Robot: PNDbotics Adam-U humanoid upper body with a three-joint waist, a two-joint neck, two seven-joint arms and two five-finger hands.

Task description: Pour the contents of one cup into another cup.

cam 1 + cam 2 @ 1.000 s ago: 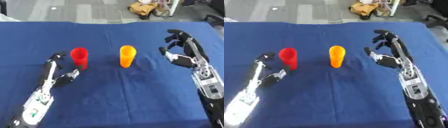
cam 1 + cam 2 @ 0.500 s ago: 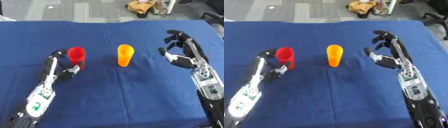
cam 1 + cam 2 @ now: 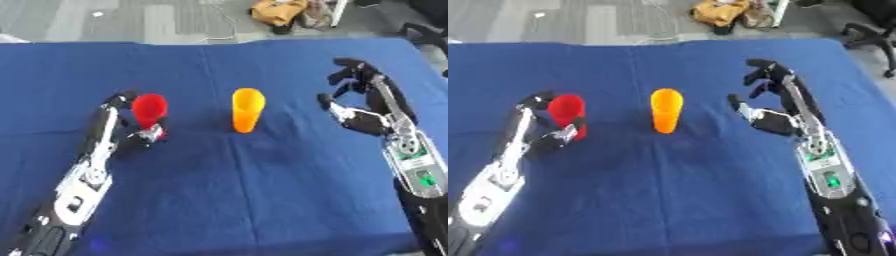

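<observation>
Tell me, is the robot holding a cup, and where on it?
Yes, the left hand is curled round the red cup, low on its side. The right hand holds nothing.

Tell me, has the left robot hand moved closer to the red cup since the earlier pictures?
Yes. The left robot hand has closed in rightward on the red cup and now wraps it; the orange cup stayed in place.

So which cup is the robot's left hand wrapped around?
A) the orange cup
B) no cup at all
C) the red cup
C: the left hand has its fingers and thumb around the red cup, while the orange cup stands alone in the middle and the right hand hangs open beside it, touching nothing.
</observation>
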